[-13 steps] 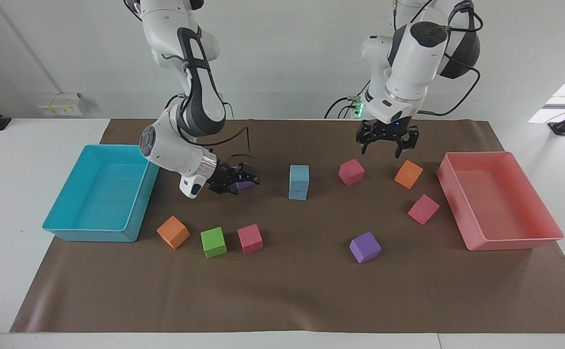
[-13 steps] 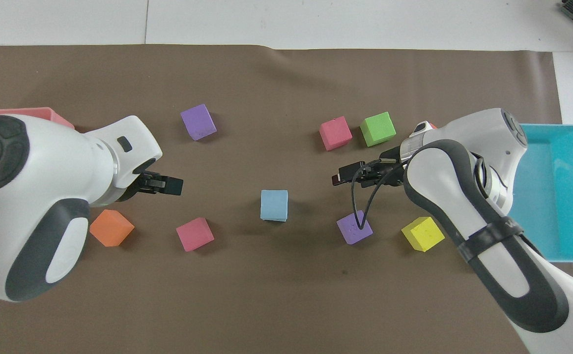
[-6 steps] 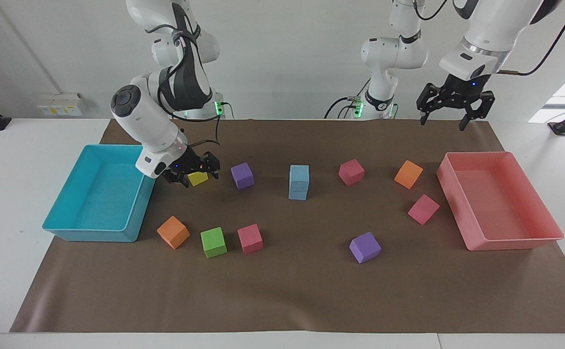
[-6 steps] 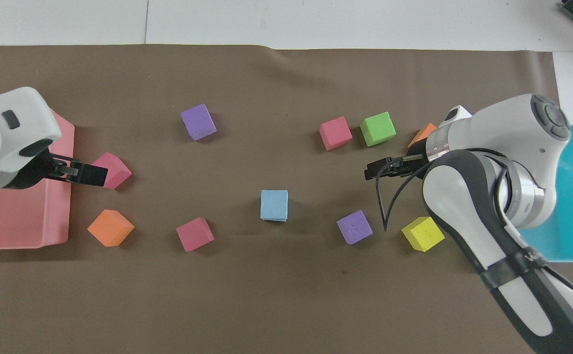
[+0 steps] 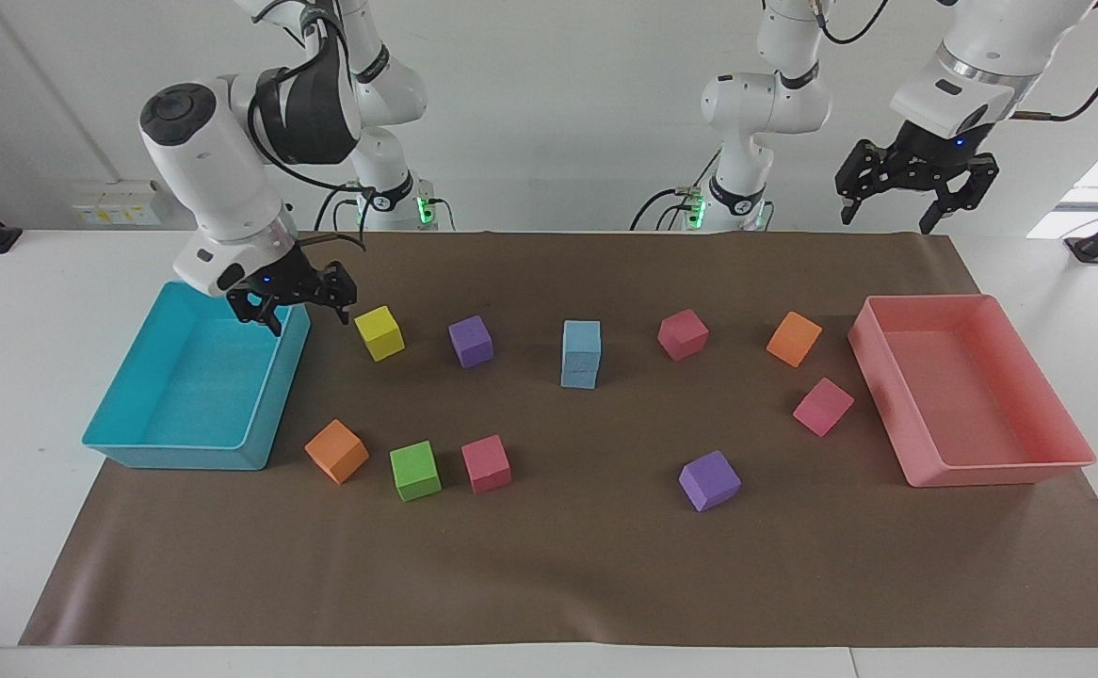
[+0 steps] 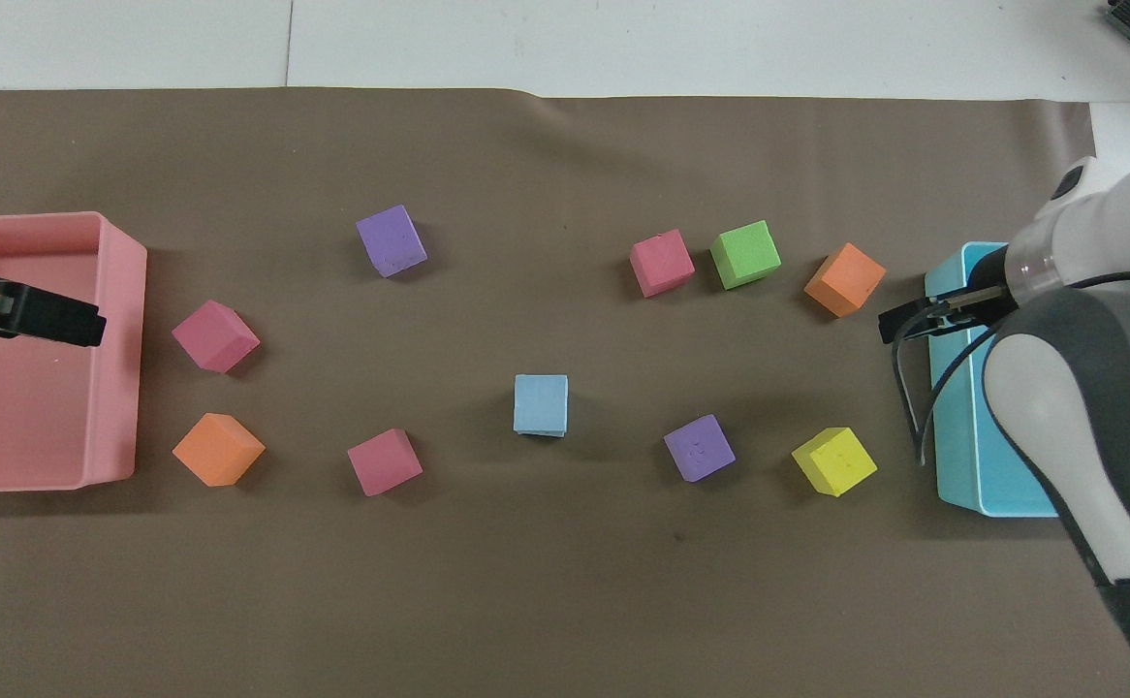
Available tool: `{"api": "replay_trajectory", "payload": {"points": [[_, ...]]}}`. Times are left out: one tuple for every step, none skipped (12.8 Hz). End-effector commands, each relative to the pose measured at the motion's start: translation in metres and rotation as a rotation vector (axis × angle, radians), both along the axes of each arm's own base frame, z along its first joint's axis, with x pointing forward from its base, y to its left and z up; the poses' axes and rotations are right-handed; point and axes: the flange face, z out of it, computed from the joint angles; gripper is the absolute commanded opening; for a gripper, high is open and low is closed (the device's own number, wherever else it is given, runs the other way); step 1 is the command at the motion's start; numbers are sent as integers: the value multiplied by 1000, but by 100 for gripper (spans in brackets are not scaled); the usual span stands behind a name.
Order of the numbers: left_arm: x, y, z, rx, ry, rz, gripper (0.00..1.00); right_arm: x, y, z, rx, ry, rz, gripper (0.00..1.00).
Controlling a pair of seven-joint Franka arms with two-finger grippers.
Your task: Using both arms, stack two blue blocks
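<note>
At the right arm's end of the table stands the turquoise tray (image 5: 193,395) on the brown mat (image 5: 549,565). The right gripper (image 5: 293,299) hangs near the tray's edge that is closest to the middle of the table. Its fingers are spread wide and hold nothing.

Just beside the tray, toward the middle, lies a yellow cube (image 5: 379,332), and next to it a purple cube (image 5: 471,341). Farther from the robots sits a row of three cubes: an orange cube (image 5: 336,451), a green cube (image 5: 415,470) and a pink cube (image 5: 486,463) (the green and pink ones are very near to each other).

In the middle of the mat stand the blue blocks (image 5: 581,354), one on top of the other, as an upright little tower. No gripper touches them; both are well apart from the stack.

Going on toward the left arm's end, there is a second pink cube (image 5: 683,334), a second purple cube (image 5: 709,480) farther from the robots, a second orange cube (image 5: 794,338) and a third pink cube (image 5: 823,406). Then comes the pink tray (image 5: 968,395).

The left gripper (image 5: 917,182) is raised high near the pink tray. Its fingers are also wide apart and empty.
</note>
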Motion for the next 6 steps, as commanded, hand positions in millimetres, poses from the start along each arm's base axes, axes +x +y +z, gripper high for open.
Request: {"api": "replay_trajectory", "payload": {"points": [[6,14,4,-6,21,12,100,-13,-20,40,-37,-2,-29,100],[5,15,8,-30,4,14,100,-16,-22,56,-52,10,-27,100],[4,16,2,-32,16,15,100,-19,-23,68,-59,21,-28,100],[-4,16,2,-33,9,14,100,-22,-24,79,-70,29,-27,100],[-11,19,-5,-36,-5,19,100,-25,-26,90,-79,34,-30,100],[-17,21,-10,-38,-20,20,100,-29,-26,99,-82,40,-31,100]]}}
